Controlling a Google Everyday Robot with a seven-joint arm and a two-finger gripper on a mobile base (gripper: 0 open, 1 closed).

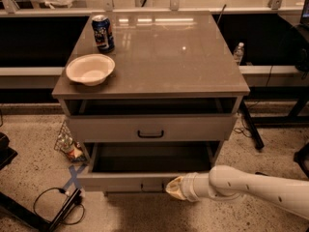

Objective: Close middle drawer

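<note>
The middle drawer (120,181) is pulled far out of the grey cabinet, its deep inside empty and its flat grey front facing me with a small black handle (143,185). My gripper (175,188), a yellowish tip on a white arm coming from the lower right, sits at the right part of that drawer front, at or touching it. The uppermost drawer (193,127) above is out a little, with its own black handle (150,134). The lowest drawer is hidden.
On the cabinet top (183,62) stand a blue can (103,33) and a white bowl (90,69) at the left. Litter (67,146) and a black cable (58,202) lie on the floor at the left. A bottle (238,52) stands at the right.
</note>
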